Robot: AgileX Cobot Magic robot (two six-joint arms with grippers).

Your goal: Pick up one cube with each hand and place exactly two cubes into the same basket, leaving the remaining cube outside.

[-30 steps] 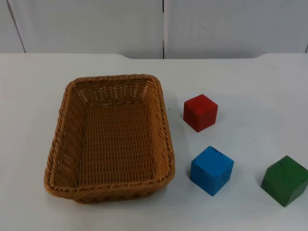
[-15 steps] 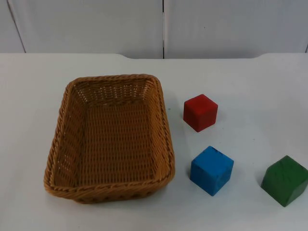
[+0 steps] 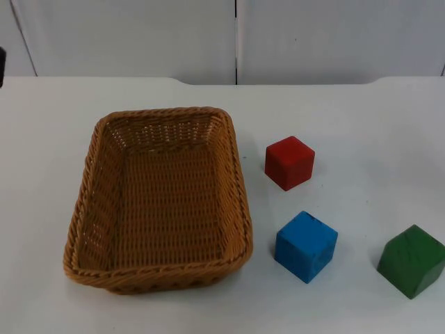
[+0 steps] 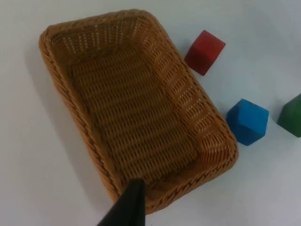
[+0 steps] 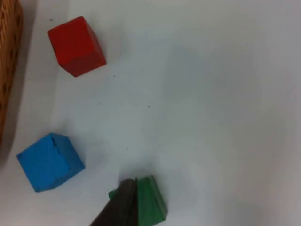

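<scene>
An empty woven brown basket [image 3: 90, 202] stands on the left half of the white table. To its right lie a red cube [image 3: 289, 162], a blue cube [image 3: 305, 245] nearer the front, and a green cube [image 3: 411, 261] at the far right. My left gripper [image 4: 129, 205] hovers high to the left of the basket, with the red cube [image 4: 205, 52], blue cube [image 4: 247, 121] and green cube [image 4: 292, 115] beyond it. My right gripper [image 5: 123, 202] hangs over the table beside the green cube [image 5: 149, 201], partly covering it. The red cube [image 5: 76, 45] and blue cube [image 5: 50, 161] lie apart from it.
The grey partition wall [image 3: 236, 38] closes the table at the back. Bare table [image 3: 368, 125] stretches behind and right of the cubes. A strip of the basket's edge [image 5: 9, 52] appears in the right wrist view.
A dark sliver of the left arm has come in at the top view's left edge. Basket and cubes have not moved.
</scene>
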